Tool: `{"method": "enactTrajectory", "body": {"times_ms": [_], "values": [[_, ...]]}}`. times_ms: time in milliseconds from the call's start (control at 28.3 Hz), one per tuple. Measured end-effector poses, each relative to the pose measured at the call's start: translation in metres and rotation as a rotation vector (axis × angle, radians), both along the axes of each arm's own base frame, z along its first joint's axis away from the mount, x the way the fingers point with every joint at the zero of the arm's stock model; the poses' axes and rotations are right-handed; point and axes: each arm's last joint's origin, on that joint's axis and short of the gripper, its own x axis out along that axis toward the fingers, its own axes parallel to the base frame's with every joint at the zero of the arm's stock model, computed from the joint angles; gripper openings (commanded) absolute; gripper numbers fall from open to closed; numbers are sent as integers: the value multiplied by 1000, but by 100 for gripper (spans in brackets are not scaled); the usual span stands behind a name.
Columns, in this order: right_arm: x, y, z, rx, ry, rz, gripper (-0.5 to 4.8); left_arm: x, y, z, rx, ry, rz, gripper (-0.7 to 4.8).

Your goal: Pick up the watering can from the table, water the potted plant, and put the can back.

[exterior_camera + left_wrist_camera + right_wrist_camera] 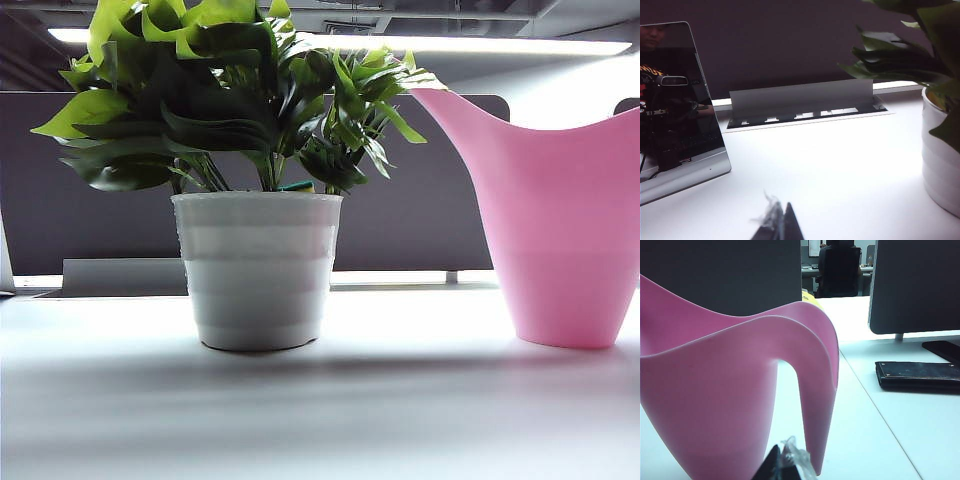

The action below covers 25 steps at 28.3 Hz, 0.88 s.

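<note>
Resting low over the table, left pincer together, right pincer together beside watering can.

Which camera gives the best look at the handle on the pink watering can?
The right wrist view: the watering can's handle arches down there, just beyond the shut right gripper. The exterior view crops the watering can at its edge, handle unseen. The left wrist view shows no can.

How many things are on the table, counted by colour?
Pink: 1, the can
Green and white: 1, the plant
Black: 1, a flat case
Shiny dark: 1, a leaning panel
Total: 4
</note>
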Motion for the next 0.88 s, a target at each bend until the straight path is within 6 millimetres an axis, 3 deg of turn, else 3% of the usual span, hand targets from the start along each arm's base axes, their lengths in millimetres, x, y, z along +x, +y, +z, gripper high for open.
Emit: {"method": "enactTrajectory", "body": {"times_ms": [424, 530, 672, 743, 884], "values": [[0, 0, 0, 0, 0, 0, -8, 0, -2, 0, 0, 0, -19, -5], [0, 0, 0, 0, 0, 0, -8, -1, -16, 0, 0, 0, -158, -5], [0, 0, 0, 32, -1, 4, -8, -11, -46, 0, 0, 0, -488, -5], [0, 0, -1, 93, 4, 8, 19, -18, -57, 0, 0, 0, -622, -5], [0, 0, -4, 152, 43, 15, 158, -24, -64, 0, 0, 0, -720, -5]]}}
